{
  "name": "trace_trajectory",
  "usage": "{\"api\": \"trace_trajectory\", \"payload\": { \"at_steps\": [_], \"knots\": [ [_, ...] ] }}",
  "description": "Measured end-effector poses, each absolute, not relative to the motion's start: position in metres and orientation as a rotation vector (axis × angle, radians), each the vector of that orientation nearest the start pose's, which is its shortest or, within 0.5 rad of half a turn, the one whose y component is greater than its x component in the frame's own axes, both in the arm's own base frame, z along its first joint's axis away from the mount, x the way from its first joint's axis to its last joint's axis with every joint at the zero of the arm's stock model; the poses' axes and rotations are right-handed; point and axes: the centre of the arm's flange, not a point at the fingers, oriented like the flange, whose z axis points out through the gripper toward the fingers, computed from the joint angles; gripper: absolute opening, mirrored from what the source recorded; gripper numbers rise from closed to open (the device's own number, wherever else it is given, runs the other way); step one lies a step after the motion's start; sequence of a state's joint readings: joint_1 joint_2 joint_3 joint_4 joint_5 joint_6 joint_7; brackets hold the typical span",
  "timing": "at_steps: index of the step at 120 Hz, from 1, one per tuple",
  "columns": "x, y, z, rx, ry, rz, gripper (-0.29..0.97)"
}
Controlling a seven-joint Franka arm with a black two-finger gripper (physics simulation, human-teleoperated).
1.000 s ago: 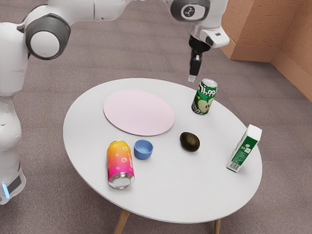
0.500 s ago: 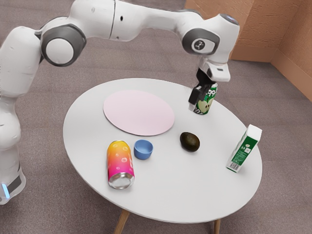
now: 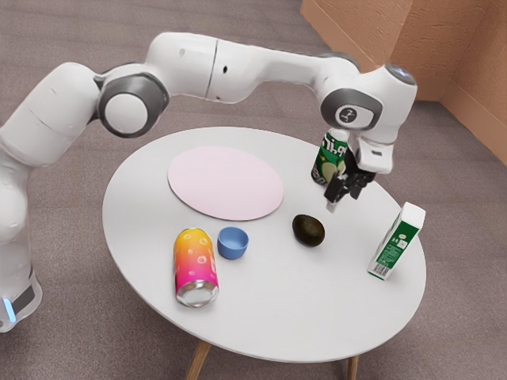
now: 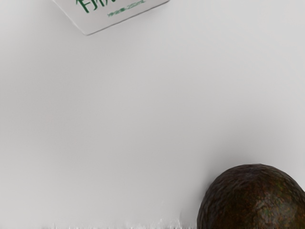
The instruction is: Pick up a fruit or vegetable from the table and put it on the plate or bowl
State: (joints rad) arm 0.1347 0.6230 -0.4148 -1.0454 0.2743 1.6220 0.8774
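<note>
A dark avocado [image 3: 308, 229] lies on the white round table [image 3: 269, 309], to the exterior view's right of the middle. My gripper [image 3: 341, 201] hangs just above the table, a little beyond the avocado and in front of the green can [image 3: 327, 155]. Its fingers stand open with nothing between them. A flat pink plate [image 3: 226, 182] lies at the table's far left part, and a small blue bowl [image 3: 233, 241] sits in front of it. In the wrist view the avocado [image 4: 255, 198] sits close under my hand, with a corner of the carton [image 4: 109, 12] farther off.
A green and white milk carton [image 3: 396, 241] stands upright at the table's right edge. A pink and orange can [image 3: 195, 267] lies on its side near the front left, beside the blue bowl. The green can stands right behind my gripper.
My arm has swung down and to the exterior view's right, from above the green can to a low spot beside the avocado. Nothing on the table has moved.
</note>
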Motion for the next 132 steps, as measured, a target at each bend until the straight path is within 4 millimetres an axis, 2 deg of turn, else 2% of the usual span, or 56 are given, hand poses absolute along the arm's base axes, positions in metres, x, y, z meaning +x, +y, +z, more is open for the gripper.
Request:
{"api": "trace_trajectory", "payload": {
  "at_steps": [21,27,34,44,59,90,108,132],
  "knots": [
    [0.729,-0.067,0.472,-2.641,1.665,0.075,0.68],
    [0.731,-0.064,0.472,-2.641,1.677,0.085,0.68],
    [0.726,-0.063,0.478,-2.63,1.69,0.106,0.68],
    [0.702,-0.065,0.484,-2.593,1.715,0.177,0.68],
    [0.685,-0.065,0.477,-2.573,1.742,0.213,0.68],
    [0.676,-0.073,0.47,-2.569,1.792,0.181,0.68],
    [0.677,-0.079,0.468,-2.605,1.815,0.112,0.68],
    [0.68,-0.084,0.455,-2.636,1.837,0.075,0.68]
  ]
}}
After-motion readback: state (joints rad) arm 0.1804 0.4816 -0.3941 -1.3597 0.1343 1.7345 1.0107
